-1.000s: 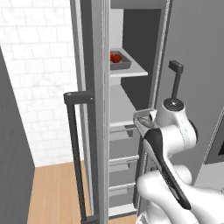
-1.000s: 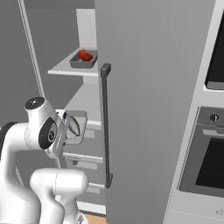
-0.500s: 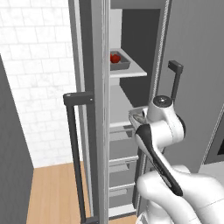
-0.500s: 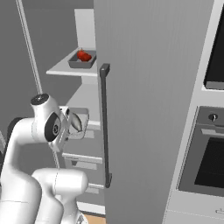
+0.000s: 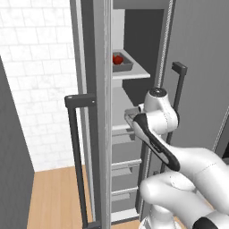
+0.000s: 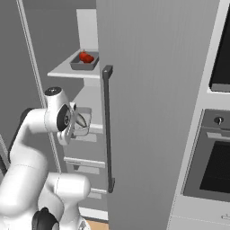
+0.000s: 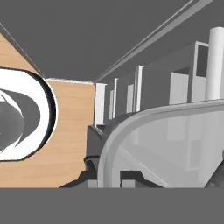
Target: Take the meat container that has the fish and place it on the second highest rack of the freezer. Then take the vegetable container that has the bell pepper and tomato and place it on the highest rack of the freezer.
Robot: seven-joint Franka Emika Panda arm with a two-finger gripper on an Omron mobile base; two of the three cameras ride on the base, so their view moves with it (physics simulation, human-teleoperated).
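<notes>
Left door handle (image 5: 77, 147) stands left of the pincer (image 5: 130, 117), the door swung wide so the arm can reach into the freezer (image 5: 134, 147); the pincer carries a grey tray (image 6: 83, 122), apparently the meat container, tilted at the shelf below the top one, presumably to slide it in; how wide its jaws stand cannot be told; above the pincer, the vegetable container (image 5: 122, 62) with red pieces (image 6: 86, 57) already rests on the highest rack (image 5: 132, 71); right of the pincer, the right door (image 6: 152, 90) hangs open; the oven (image 6: 215, 161) lies farther right.
</notes>
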